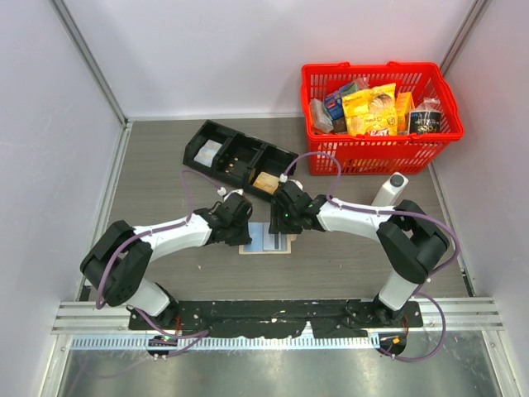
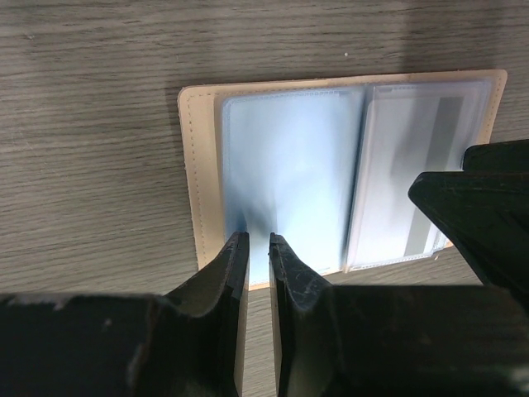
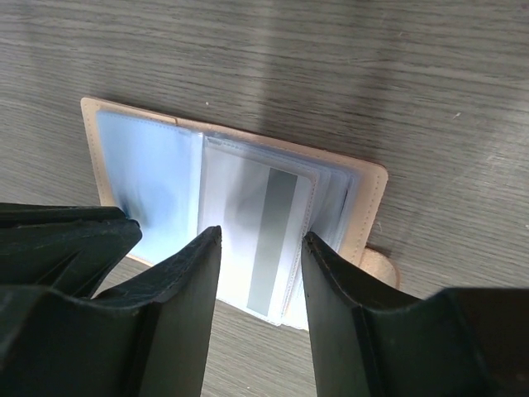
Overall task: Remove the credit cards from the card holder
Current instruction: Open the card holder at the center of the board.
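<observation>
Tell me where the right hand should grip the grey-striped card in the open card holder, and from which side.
Probably the near edge of the grey-striped card, which seems to poke past the card holder rim. It lies flat in a clear sleeve, so only that edge offers two faces to pinch. Come from the near side, where the open right hand straddles it.

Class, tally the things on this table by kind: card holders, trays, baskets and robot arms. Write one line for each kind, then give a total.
Card holder: 1
Black tray: 1
Red basket: 1
Robot arms: 2 (left arm, right arm)
Total: 5
</observation>
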